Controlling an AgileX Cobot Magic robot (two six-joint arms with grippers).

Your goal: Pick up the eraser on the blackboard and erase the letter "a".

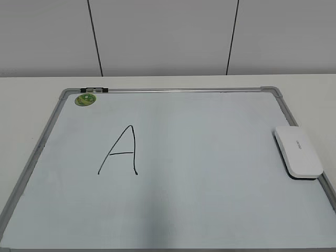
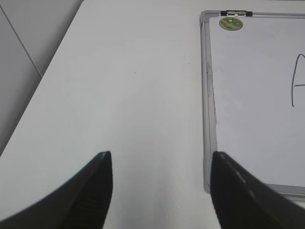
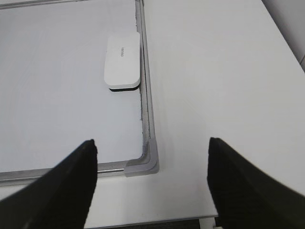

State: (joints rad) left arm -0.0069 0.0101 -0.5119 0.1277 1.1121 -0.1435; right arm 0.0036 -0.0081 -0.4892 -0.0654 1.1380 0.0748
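The white eraser (image 1: pixel 297 151) lies flat on the whiteboard (image 1: pixel 210 173) against its right frame, and it also shows in the right wrist view (image 3: pixel 123 61). A large capital "A" (image 1: pixel 122 149) is drawn left of the board's middle. No small lowercase "a" shows in any view. My left gripper (image 2: pixel 161 153) is open and empty over bare table, left of the board's left frame (image 2: pixel 208 109). My right gripper (image 3: pixel 152 141) is open and empty above the board's near right corner (image 3: pixel 143 164), well short of the eraser. Neither gripper shows in the exterior view.
A round green magnet (image 1: pixel 84 99) sits at the board's far left corner beside a small black-and-silver clip (image 1: pixel 94 90) on the top frame. The white table (image 3: pixel 214 86) extends right of the board to its edge. A paneled wall (image 1: pixel 168 37) stands behind.
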